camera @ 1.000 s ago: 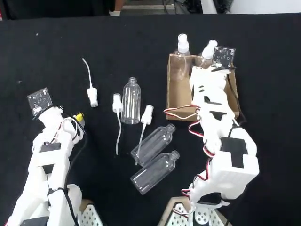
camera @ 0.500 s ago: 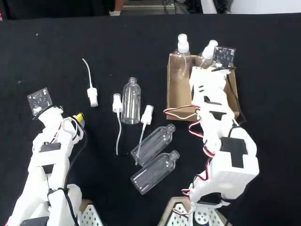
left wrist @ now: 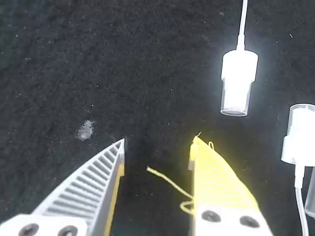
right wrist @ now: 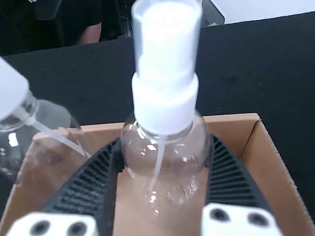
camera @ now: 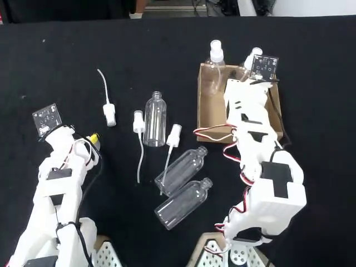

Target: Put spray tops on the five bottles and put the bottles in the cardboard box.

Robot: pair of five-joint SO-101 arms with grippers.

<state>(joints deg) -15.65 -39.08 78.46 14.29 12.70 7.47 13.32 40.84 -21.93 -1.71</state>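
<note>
The cardboard box point(camera: 210, 108) lies right of centre. A capped bottle point(camera: 215, 58) stands in its far corner. Beside it a second capped bottle point(camera: 250, 60) stands in the box, with my right gripper point(camera: 248, 71) half open around it. The right wrist view has this bottle point(right wrist: 165, 103) between the black fingers point(right wrist: 93, 182) of the right gripper point(right wrist: 163, 147), over the box floor point(right wrist: 268, 167). Three uncapped bottles lie on their sides. Loose spray tops point(camera: 109, 113) point(camera: 138, 122) point(camera: 173, 135) lie nearby. My left gripper point(left wrist: 157, 147) hangs open short of a spray top point(left wrist: 237, 81).
A black cloth covers the table point(camera: 311, 44). The right arm point(camera: 261, 150) stretches over the box's right half. The left arm point(camera: 61, 178) sits at the near left. A second spray top point(left wrist: 297, 142) lies beside the left gripper's yellow finger point(left wrist: 211, 177).
The spray top of the bottle in my right gripper has shifted slightly to the right. The left arm has kept still.
</note>
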